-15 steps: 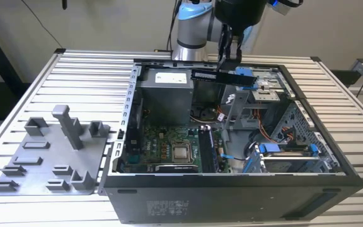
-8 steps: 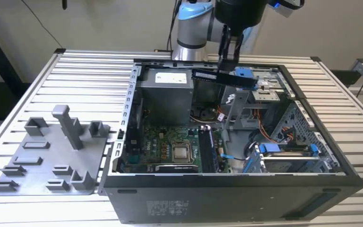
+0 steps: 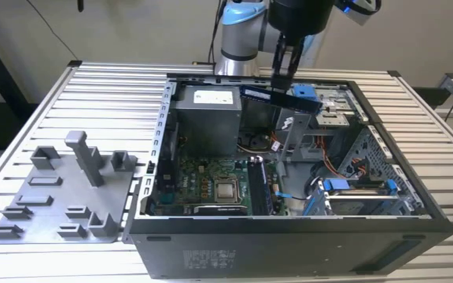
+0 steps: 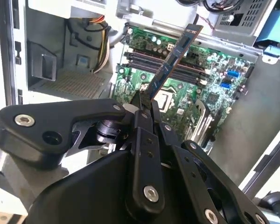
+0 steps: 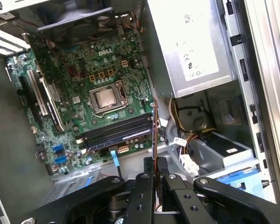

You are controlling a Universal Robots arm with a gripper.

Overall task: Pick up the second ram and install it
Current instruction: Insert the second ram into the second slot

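**Second stick aloft over the open case, not yet at the slots**

Nearest in both wrist views is the black linkage of the claw (image 4: 147,100), closed down to a narrow gap with the second ram (image 4: 175,60) pinched across its flat faces. How far along the stick the pinch sits I cannot tell.

In the exterior view the claw (image 3: 282,79) hangs over the far half of the computer case (image 3: 289,236). The second ram (image 3: 278,97) is clear of everything, above the gap between the power supply (image 3: 207,118) and the drive cage. It is tilted, with its end toward the exterior view's right lower.

The memory slots (image 5: 116,133) lie beside the processor socket (image 5: 105,99) on the green motherboard (image 5: 84,70), well below the stick. One slot is already filled. The grey fixture plate (image 3: 53,200) sits on the slatted counter (image 3: 108,88) beside the case.

Judgement on the step in hand:
- The stick reads as mid-carry and not aligned. In the second wrist view it crosses the slot lines at an angle.
- Done well, its long edge runs parallel to the free slot and level, not tilted.
- The contact edge should face down, with the notch matched to the slot key.
- Pressure belongs straight down and even. A skewed push risks the latches or the board.
- The grip looks thin, so slip is the main hazard.
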